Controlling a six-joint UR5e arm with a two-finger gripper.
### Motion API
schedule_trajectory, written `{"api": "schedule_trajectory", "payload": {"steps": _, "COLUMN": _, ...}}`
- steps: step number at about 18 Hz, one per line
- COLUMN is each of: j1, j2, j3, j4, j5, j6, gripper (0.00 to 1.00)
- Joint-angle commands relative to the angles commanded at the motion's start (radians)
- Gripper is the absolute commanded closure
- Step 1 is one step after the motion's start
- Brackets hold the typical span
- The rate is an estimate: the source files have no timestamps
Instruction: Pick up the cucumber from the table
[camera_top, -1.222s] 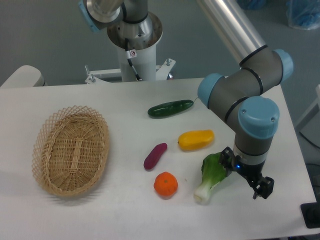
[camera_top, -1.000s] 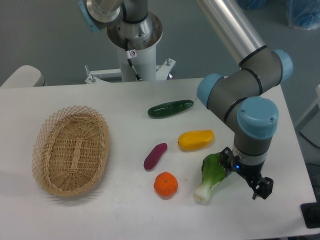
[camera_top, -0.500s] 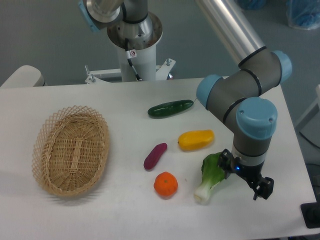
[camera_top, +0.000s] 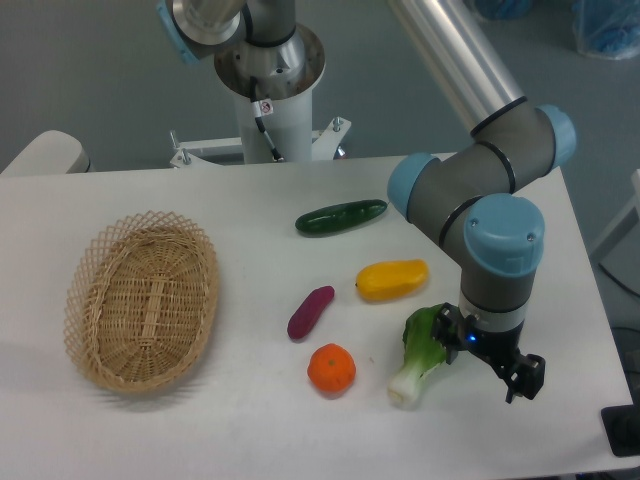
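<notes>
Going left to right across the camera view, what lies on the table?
Basket → eggplant → orange → yellow vegetable → bok choy → gripper. The cucumber lies farther back, spanning the eggplant-to-yellow-vegetable stretch, so I leave it out of the order.

Only the arm moves here: over about 1 second it drifts slightly left, wrist and gripper edging toward the bok choy.
</notes>
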Motion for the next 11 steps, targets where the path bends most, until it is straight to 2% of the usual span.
{"api": "schedule_trajectory", "payload": {"steps": 3, "j1": -0.011, "j2": 0.040, "j3": -0.056, "j4": -0.028, "j5": -0.003, "j6": 0.000, "gripper": 0.00}}
{"api": "schedule_trajectory", "payload": {"steps": 6, "j1": -0.005, "j2": 0.110, "j3": -0.178, "j4": -0.025, "j5": -0.008, "j6": 0.024, "gripper": 0.00}}
{"api": "schedule_trajectory", "payload": {"steps": 11, "j1": 0.014, "j2": 0.227, "j3": -0.365, "j4": -0.022, "j5": -0.005, "j6": 0.217, "gripper": 0.00}}
